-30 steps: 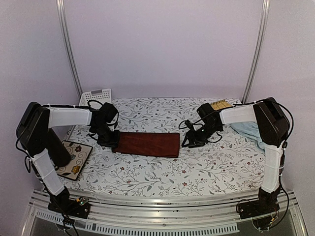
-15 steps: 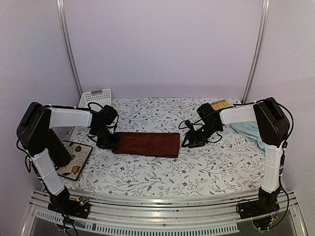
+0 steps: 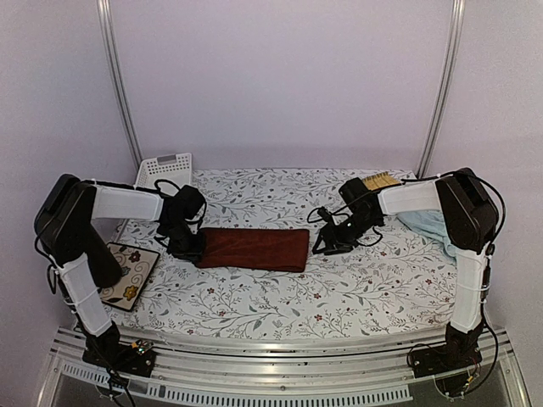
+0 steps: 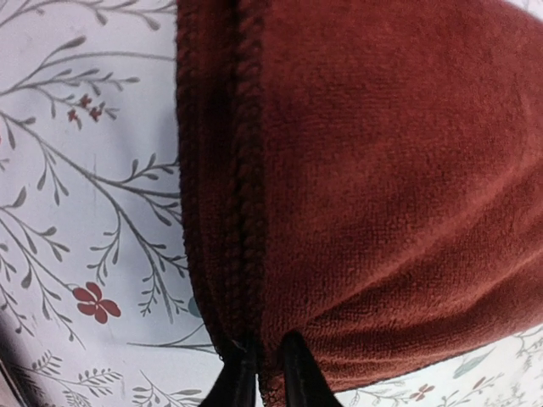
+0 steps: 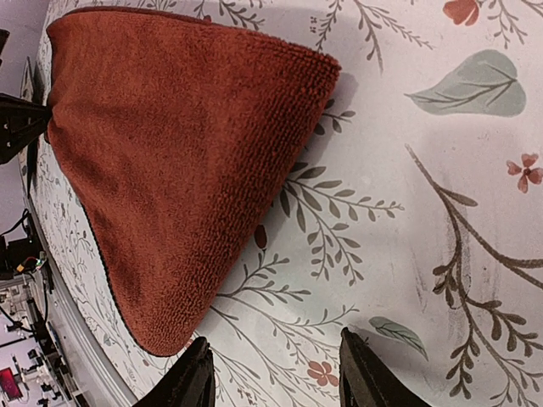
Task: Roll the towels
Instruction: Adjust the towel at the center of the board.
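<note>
Top external view puts the rust-red towel at the middle of the flowered worktop, lying flat as a long folded strip that runs left to right. No end of it is curled over — nothing that reads as a roll has begun. The left gripper sits at the strip's left end, low on the cloth. Its wrist view fills with red terry, and the two dark fingertips stand close together with the stitched hem between them, so it looks clenched on that short edge of the towel. The right gripper hovers just beside the strip's right end without touching it. Its wrist view shows the jaws spread apart with only bare printed worktop between them, released and holding nothing.

The pale blue towel lies in a loose heap at the far right, partly behind the right arm and well apart from the red one. As far as can be seen, it is neither flattened nor folded.

By my judgement the task is near its beginning. One towel is laid out and gripped at an end, ready for the first turn, and the other awaits everything — spreading, folding and rolling. Both rolls are left to make.
</note>
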Controlling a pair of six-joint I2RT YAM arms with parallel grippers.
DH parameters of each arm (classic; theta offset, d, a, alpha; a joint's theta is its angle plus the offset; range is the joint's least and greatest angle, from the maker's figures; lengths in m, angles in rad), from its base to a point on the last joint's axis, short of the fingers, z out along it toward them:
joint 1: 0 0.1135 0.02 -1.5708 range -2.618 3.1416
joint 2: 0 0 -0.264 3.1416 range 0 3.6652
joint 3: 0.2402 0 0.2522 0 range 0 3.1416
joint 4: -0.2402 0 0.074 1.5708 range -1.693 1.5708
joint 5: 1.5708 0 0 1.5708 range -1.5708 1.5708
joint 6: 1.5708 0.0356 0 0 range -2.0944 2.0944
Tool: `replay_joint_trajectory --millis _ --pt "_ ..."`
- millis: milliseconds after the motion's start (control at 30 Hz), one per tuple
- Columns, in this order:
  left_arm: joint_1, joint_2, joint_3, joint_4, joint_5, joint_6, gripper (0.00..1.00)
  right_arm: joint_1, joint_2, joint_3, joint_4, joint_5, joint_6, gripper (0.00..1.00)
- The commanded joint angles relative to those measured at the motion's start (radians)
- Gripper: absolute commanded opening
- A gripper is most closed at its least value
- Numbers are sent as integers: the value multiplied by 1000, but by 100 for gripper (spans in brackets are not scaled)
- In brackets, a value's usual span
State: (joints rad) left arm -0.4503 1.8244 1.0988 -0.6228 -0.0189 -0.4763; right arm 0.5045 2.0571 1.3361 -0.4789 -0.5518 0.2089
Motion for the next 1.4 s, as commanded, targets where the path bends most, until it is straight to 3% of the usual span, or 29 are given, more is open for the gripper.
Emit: replay_joint_trajectory --millis 0,33,200,433,667,933,1167,1367 --pt "17 10 0 -5 -28 3 25 14 49 3 -51 38 -27 52" --pt "20 2 0 -9 -30 1 35 14 49 4 -52 36 -27 52" --pt "34 -47 12 -28 -69 -5 50 25 55 10 -53 7 -39 52" --pt "30 -97 91 -25 -91 7 59 52 61 26 -65 -22 -59 51" --pt "-10 -58 171 11 -56 42 60 61 64 28 -55 -89 -37 52" --pt "-45 16 134 158 46 56 56 62 72 -1 -34 -182 16 53" --pt "-62 114 150 177 -3 74 46 62 89 -7 -9 -269 47 54" --pt "-56 185 153 148 -108 101 45 62 109 -3 -9 -255 74 55"
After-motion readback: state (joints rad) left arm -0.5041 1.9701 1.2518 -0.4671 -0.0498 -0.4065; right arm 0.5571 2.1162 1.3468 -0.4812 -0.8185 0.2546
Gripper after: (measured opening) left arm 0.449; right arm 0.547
